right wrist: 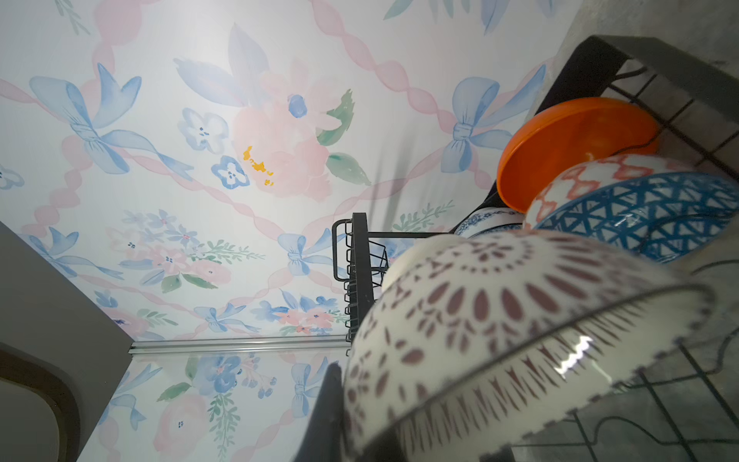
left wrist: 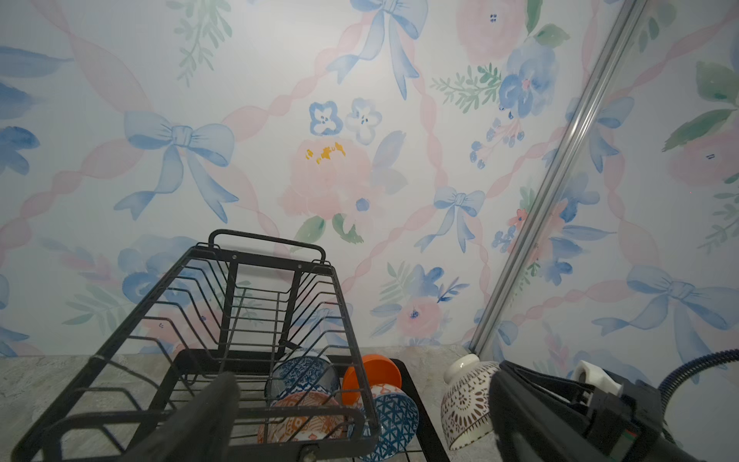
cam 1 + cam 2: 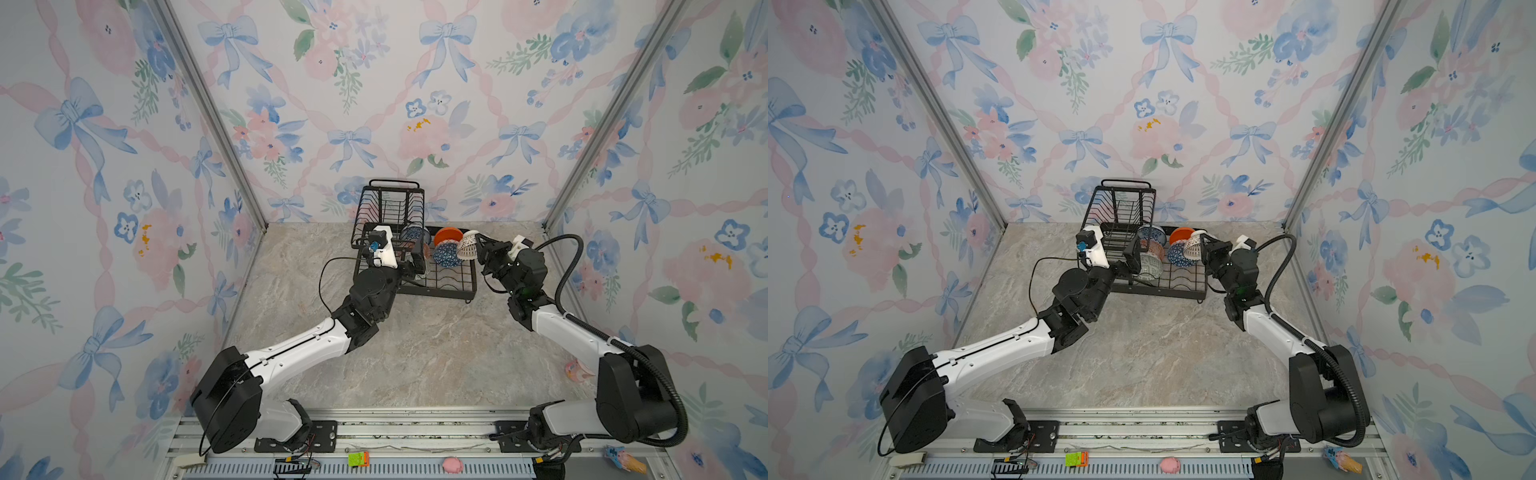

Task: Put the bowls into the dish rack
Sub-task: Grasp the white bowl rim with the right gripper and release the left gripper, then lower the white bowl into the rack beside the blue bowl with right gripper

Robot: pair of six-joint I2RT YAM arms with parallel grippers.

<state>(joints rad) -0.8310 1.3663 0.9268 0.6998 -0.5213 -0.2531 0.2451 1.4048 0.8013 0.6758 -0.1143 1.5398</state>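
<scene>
Right gripper (image 3: 477, 246), clamped on the white lattice bowl (image 3: 466, 248), may knock the dark blue bowl (image 3: 445, 256) in the dish rack (image 3: 436, 292) when lowering; left gripper (image 3: 1142, 259) hangs with jaws apart.

lite: bright, even | shadows: soft | glare: white lattice bowl (image 1: 500, 320) | blur: close obj, wrist views | edges: warped

Black dish rack (image 3: 436, 292), bowls (image 3: 446, 254) on edge inside; white lattice bowl (image 3: 468, 246) tilted alongside.
</scene>
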